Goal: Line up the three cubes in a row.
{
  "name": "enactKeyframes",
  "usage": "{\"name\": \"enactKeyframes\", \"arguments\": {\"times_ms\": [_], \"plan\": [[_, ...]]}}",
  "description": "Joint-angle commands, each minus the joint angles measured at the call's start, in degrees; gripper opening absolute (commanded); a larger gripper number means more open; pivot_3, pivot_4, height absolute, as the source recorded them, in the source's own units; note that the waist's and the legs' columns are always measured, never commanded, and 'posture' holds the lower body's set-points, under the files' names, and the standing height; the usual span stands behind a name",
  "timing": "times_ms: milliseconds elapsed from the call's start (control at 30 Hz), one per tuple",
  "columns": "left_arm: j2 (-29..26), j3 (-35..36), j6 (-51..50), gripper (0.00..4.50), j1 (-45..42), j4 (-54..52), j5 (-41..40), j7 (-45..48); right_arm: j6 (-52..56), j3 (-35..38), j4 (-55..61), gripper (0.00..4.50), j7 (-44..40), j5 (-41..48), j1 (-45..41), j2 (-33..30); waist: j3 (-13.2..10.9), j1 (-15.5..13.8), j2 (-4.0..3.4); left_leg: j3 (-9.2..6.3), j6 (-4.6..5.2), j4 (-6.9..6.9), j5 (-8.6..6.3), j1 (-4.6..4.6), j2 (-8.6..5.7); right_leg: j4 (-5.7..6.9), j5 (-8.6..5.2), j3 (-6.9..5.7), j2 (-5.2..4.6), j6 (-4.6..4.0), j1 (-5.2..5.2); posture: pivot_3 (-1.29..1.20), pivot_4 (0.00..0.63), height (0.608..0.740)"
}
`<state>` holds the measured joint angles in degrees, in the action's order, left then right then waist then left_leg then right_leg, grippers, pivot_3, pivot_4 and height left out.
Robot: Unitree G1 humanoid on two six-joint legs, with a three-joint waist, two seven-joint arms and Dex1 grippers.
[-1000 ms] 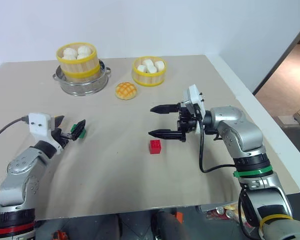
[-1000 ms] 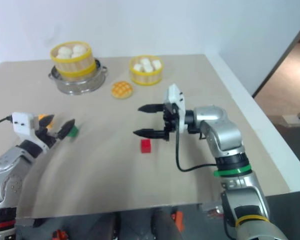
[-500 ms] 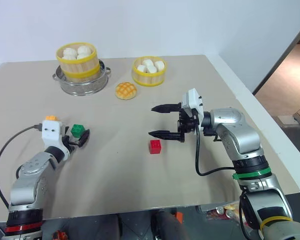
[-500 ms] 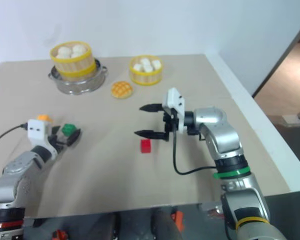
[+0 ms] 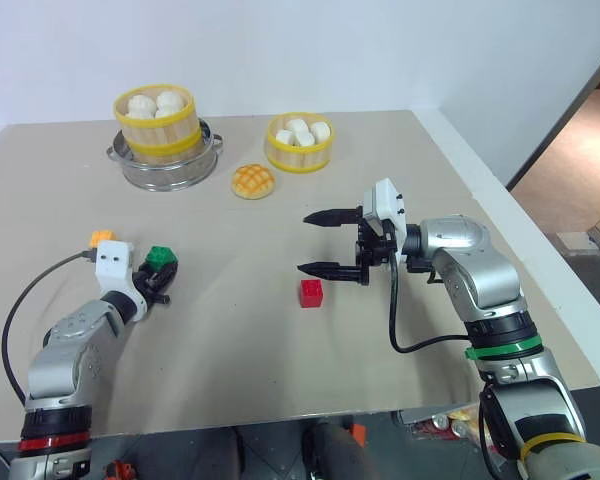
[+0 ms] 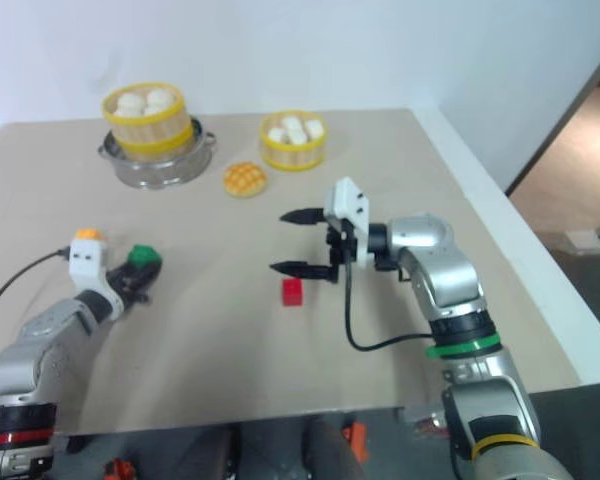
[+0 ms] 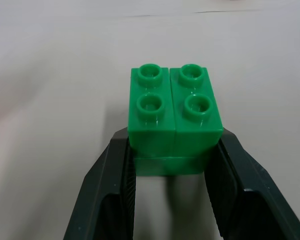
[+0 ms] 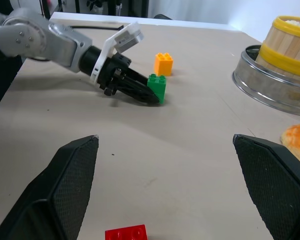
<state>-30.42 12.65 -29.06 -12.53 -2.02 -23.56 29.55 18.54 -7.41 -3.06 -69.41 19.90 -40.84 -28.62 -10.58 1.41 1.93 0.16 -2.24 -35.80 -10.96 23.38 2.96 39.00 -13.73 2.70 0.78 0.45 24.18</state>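
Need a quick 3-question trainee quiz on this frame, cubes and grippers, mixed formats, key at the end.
1. True or false: the left gripper is shut on the green cube.
2. Which cube lies nearest the right gripper? A) orange-yellow cube B) red cube C) green cube
3. Fill in: the right gripper's jaws stand ___.

Key: 1 true. 2 B. 3 open, holding nothing.

Both head eyes are looking down over the counter [image 5: 280, 330]; wrist cameras are sharing the green cube [image 7: 172, 117], the left's close up.
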Motion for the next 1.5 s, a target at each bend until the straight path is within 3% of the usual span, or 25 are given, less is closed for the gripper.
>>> {"name": "enactKeyframes", "arguments": {"times_ms": [33,233,600,1500], "plan": [[-4.64,-3.83,6.13,1.32,-0.58,-2.31,-0.20,13.19,-0.94,0.49,0.32,4.50,-0.06,0.13,-0.64,-0.57,0.00,0.01,0.00,0.02,0.00,0.02,0.00,0.00,0.00,-0.01,-0.01,0.01,0.00,-0.01,0.02,0.00,0.150,0.740],[-9.26,-12.90,13.08,1.32,-4.30,-1.24,2.68,28.94,-2.29,0.23,-2.38,4.50,-0.92,-0.76,-2.14,-0.70,0.00,-0.02,0.00,0.05,0.00,0.10,0.00,0.02,-0.01,-0.04,-0.06,0.01,-0.04,-0.01,0.05,0.00,0.150,0.740],[-2.36,-24.45,19.46,1.32,-16.14,9.84,7.83,38.76,-2.46,0.85,-2.58,4.50,-0.81,-1.20,-1.23,-1.63,0.00,-0.02,0.00,0.05,0.03,0.07,-0.02,0.10,-0.01,-0.03,-0.09,0.04,0.01,0.04,0.09,0.00,0.150,0.740],[-2.73,-24.54,16.95,1.32,-14.27,7.25,8.71,40.28,-2.03,0.42,-1.49,4.50,-0.20,-1.23,0.36,-2.82,0.00,0.29,-0.01,0.04,0.04,0.04,-0.02,0.08,-0.01,0.00,-0.08,0.07,0.02,0.04,0.09,0.00,0.150,0.740]]}}
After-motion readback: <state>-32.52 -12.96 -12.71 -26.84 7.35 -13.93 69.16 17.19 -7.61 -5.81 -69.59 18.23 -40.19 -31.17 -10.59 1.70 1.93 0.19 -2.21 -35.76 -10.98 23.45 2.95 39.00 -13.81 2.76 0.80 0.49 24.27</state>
